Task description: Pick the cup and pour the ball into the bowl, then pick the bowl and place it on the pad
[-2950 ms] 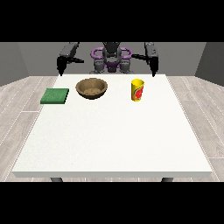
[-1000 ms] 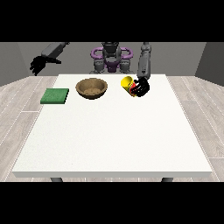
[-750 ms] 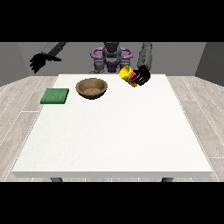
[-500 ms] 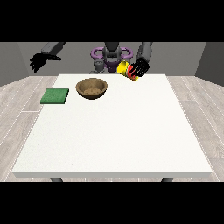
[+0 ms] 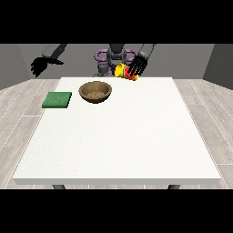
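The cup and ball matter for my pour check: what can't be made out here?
- Ball: not visible in the front view; the tilted cup is partly covered by the hand at the view's right.
- Bowl: contents too small to tell.
- Pad: nothing hidden.

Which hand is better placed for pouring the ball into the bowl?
The robot's left hand, at the view's right. It holds the cup raised and tipped toward the bowl. The other hand hangs far off past the table's edge, beyond the pad.

Large white table (image 5: 118, 145), grey walls (image 5: 13, 63), pale wood-plank floor (image 5: 18, 109)
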Controlling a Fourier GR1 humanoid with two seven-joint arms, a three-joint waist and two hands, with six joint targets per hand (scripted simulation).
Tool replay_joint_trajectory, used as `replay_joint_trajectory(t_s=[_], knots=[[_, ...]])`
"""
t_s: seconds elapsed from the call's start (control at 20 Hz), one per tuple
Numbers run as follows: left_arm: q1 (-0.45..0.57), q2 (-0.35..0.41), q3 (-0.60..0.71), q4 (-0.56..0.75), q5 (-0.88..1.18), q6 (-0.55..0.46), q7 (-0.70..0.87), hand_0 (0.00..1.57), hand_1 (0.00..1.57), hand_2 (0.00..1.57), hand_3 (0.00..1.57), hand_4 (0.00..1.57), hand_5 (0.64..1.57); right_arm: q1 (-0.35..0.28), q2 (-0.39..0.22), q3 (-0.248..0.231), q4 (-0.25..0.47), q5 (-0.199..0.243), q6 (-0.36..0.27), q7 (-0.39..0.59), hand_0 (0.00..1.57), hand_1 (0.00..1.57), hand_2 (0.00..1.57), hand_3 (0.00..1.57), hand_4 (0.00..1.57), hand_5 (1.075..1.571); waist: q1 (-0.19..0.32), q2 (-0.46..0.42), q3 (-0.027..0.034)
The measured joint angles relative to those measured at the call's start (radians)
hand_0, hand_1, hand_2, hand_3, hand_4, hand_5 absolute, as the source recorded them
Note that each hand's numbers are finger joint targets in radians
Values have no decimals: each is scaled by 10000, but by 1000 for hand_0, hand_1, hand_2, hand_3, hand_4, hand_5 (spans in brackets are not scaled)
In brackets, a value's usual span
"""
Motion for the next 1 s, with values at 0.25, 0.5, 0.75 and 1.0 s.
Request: replay_joint_trajectory(t_s=[0.25,0.5,0.75,1.0], knots=[[-304,-319,-1177,-431,-1236,-290,1533,682,682,1571,1534,891,1571,-242,-253,-98,584,12,131,-172,0,0,0,0,0,1551,31,8,1],[-809,-413,-2063,-597,-2342,-594,2974,545,545,1571,1571,901,1571,-906,-282,57,748,143,-31,-54,0,0,0,158,0,1533,-218,320,-3],[-1274,-445,-2790,-629,-3438,-1069,3659,373,373,1571,1571,899,1570,-1612,-203,225,818,264,-430,406,0,0,0,273,0,1527,-215,491,-4],[-1413,-453,-3505,-693,-4398,-1426,4303,0,0,1571,1571,884,1556,-2139,-103,329,852,256,-487,516,0,0,0,218,0,1527,-459,822,-6]])
